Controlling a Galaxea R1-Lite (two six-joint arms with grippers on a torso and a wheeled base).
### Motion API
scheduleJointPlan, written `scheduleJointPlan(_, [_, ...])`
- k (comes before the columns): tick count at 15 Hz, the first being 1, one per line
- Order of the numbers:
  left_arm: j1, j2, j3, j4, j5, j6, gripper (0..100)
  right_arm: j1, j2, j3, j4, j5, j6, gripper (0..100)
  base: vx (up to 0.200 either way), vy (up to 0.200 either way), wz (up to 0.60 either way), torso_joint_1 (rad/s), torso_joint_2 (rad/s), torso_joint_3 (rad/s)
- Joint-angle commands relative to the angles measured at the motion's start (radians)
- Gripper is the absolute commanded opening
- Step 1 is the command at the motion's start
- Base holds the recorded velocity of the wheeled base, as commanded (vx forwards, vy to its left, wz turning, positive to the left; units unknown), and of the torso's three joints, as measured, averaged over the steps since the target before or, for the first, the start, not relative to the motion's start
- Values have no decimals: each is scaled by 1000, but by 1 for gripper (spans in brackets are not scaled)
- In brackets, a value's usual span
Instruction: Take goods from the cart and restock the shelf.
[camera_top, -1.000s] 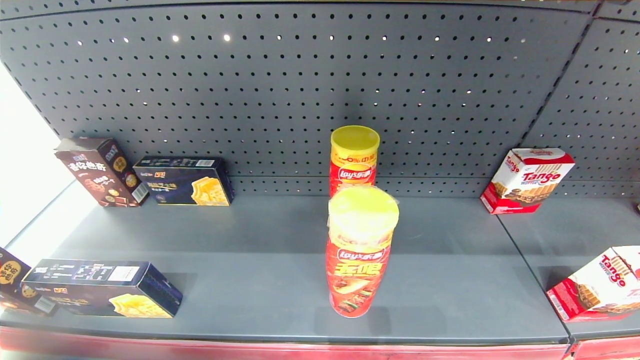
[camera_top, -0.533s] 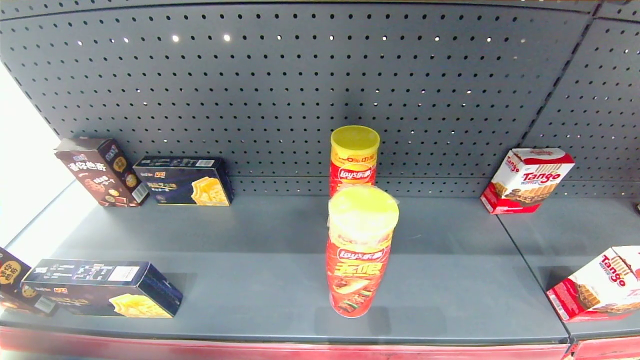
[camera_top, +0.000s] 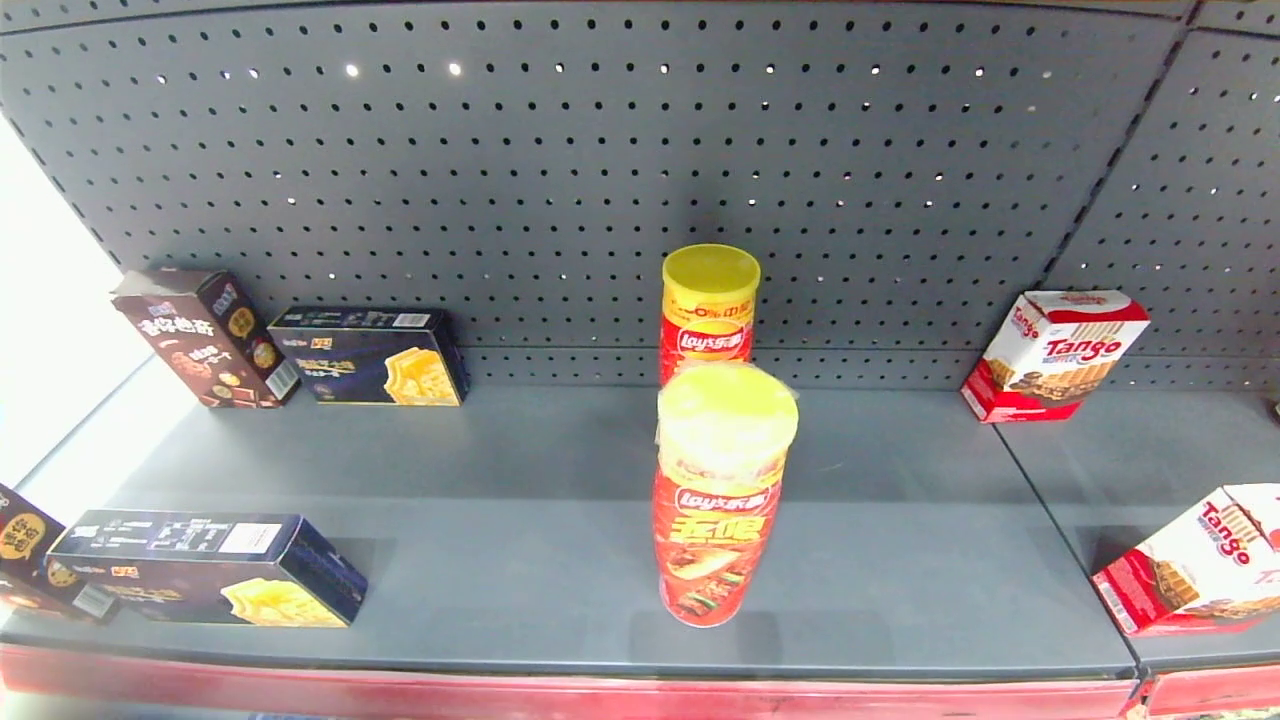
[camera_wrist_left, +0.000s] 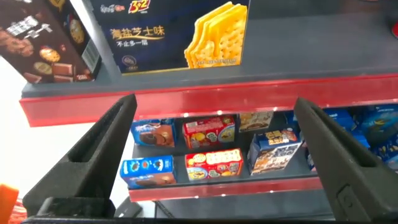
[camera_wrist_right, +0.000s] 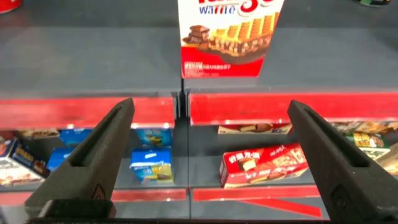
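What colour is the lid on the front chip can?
Yellow, on the red front can; its lid shows best in the head view.

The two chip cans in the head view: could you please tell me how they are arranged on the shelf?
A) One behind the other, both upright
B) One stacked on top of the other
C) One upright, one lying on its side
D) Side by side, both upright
A: the front chip can stands upright toward the front edge of the shelf, and the rear chip can stands upright behind it, by the pegboard.
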Motion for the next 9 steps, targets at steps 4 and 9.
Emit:
scheduleJointPlan(4, [0,0,0,0,-2,4,100,0,0,0,-1,0,0,100,0,0,0,0,0,0])
scheduleJointPlan(9, [2,0,0,0,-1,-1,100,0,0,0,-1,0,0,100,-80,0,0,2,1,1])
